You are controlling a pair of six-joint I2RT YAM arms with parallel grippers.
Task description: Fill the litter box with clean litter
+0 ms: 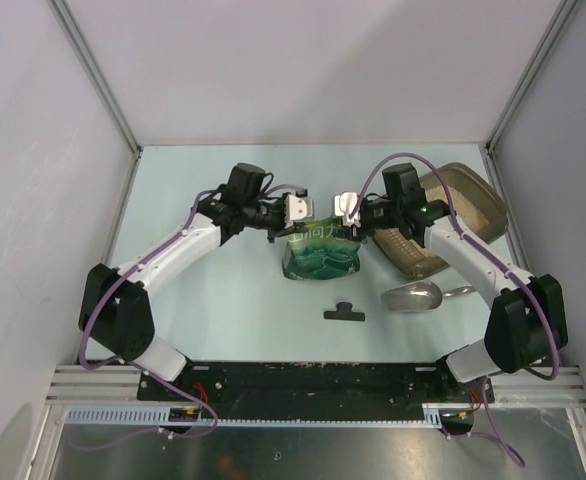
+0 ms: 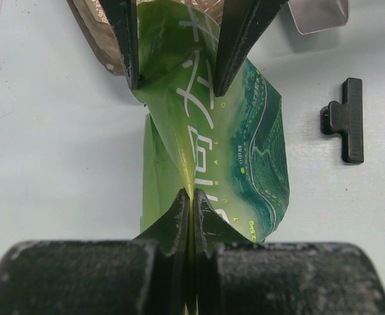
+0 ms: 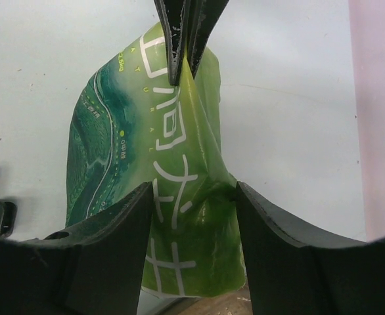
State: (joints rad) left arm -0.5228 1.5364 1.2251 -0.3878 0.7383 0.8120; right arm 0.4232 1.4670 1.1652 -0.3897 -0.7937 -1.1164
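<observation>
Pale mint tabletop [image 1: 233, 300], white-walled bay. Shallow brown translucent plastic litter box [image 1: 488, 190] sits just right of the right gripper [image 1: 347, 206], partly under that arm. Pale beige perforated insert shows inside it. Green printed film pouch bag [image 1: 319, 258] stands upright below and between both grippers.

Left gripper [image 1: 299, 209]: jaws pinched tight on the pouch's top edge. Right gripper: jaws about half apart, straddling the top from the opposite side, film touching both inner faces. Real clamp or just contact, can't tell.

Silver metal scoop [image 1: 413, 296] lies on the near side of the right gripper. Small black plastic clip [image 1: 344, 313] lies on the near side of both. Neither is touched.

Handling, my read:
- **Pouch:** soft, slick film, probably bottom-heavy, so it'll fold at the pinch and sag. Top corners to spread the mouth, a lower grip on the body to tip.
- **Litter:** flows freely, dusty. Pour low over the tray.
- **Tray:** looks stiff and light, may slide.

Text: big white stylised characters, unreadable to me. Small lettering looks like "…ATURAL". No brand legible.
</observation>
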